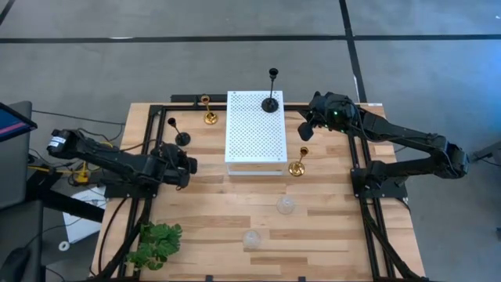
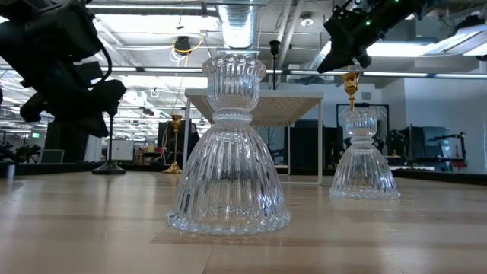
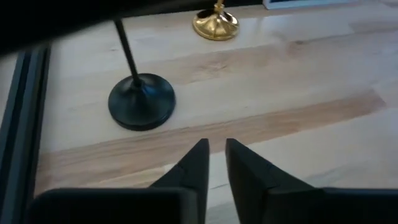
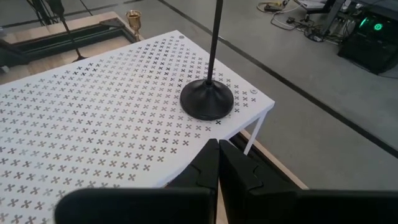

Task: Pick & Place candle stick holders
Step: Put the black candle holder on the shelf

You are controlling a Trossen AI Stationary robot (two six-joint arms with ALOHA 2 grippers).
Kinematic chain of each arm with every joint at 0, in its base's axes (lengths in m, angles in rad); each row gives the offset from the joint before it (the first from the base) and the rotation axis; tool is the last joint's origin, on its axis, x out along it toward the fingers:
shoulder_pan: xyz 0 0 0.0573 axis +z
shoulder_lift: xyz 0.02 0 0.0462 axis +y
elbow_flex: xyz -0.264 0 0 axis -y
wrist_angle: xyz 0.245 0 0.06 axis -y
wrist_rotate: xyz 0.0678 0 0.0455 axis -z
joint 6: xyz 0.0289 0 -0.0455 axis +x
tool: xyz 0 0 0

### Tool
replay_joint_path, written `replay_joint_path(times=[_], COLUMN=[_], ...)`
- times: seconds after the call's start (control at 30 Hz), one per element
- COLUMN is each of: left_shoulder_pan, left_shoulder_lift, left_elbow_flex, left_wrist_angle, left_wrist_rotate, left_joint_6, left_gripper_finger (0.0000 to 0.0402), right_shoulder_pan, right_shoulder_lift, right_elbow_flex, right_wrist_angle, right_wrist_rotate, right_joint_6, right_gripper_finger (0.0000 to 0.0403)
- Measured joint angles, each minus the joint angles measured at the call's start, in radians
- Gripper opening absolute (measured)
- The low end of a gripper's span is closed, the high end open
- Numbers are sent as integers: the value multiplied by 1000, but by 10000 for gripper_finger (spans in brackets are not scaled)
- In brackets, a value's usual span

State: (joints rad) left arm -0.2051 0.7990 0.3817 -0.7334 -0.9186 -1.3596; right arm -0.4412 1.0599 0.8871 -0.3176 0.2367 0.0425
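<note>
With its fingers parted by a narrow gap and gripping nothing, the left end effector (image 3: 216, 163) hangs over the counter (image 1: 235, 211) near a black holder (image 3: 141, 99). Clenched empty, the right end effector (image 4: 217, 163) hovers by the white board (image 4: 93, 106), which carries another black holder (image 4: 207, 96).

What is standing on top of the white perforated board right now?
One tall black candle stick holder stands on the white perforated board, near a far corner; the rest of its top is bare. What lies beneath the board is hidden in the high view.
</note>
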Motion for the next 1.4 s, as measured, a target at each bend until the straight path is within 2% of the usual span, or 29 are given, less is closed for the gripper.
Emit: replay_joint_path(times=[0.53, 0.77, 1.1, 1.27, 1.4], left_shoulder_pan=[222, 300, 414, 472, 507], left_shoulder_lift=[0, 0, 1, 27, 76], left_elbow_flex=[-1, -2, -2, -2, -2], left_wrist_angle=[5, 39, 116, 212, 259], left_wrist_rotate=[-9, -9, -17, -19, -19], left_joint_6=[-7, -7, -4, 100, 125], left_gripper_finger=[256, 317, 362, 362, 352], right_shoulder_pan=[0, 0, 0, 0, 0], right_shoulder_lift=[0, 0, 0, 0, 0], right_elbow_flex=[0, 0, 0, 0, 0], right_wrist_angle=[0, 7, 14, 14, 13], right_wrist_rotate=[0, 0, 0, 0, 0], right_joint_6=[1, 2, 3, 3, 2], right_gripper_finger=[0, 0, 0, 0, 0])
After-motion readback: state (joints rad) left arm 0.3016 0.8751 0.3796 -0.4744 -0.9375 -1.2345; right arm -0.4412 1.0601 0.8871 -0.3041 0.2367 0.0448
